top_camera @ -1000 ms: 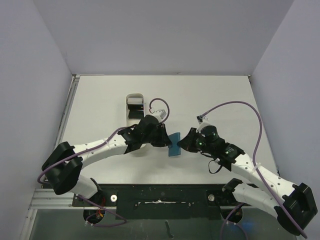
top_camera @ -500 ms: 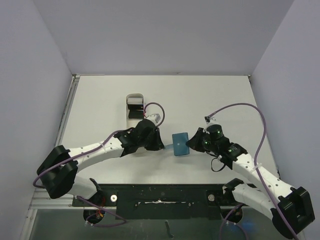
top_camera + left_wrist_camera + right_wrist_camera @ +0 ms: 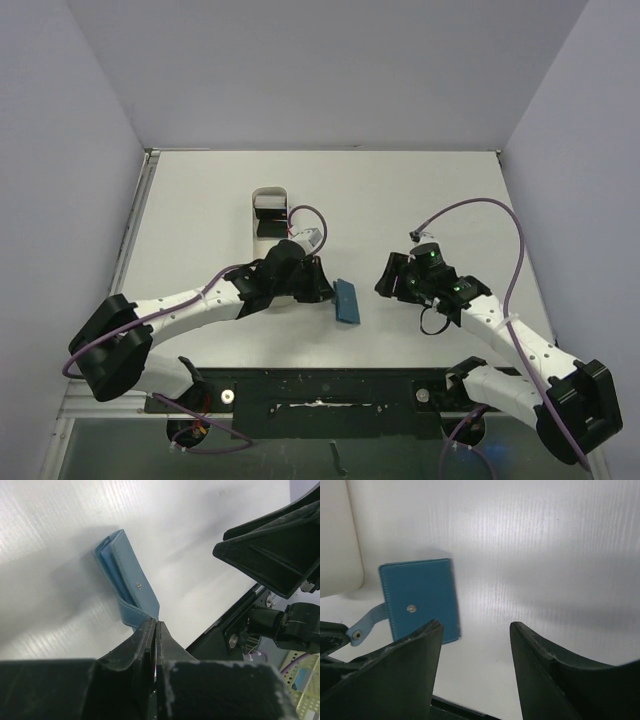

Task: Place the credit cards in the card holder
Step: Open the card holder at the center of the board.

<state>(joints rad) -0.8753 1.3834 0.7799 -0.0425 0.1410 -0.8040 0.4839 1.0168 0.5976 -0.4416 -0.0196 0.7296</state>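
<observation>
Left claw clenched on tab of wallet; wallet at its 3 o'clock, tipped on edge, long axis 11-to-5. Right claw released, empty, wallet at its 9 o'clock. Black cards in white tray, 11 o'clock of left claw; left arm nearer.

**White corrugated-plastic table top and what rests on it.**
A long white oval-ended tray lies left of centre, apparently holding thin black rectangular cards; a teal-blue bifold card holder stands on edge nearer the front.
</observation>
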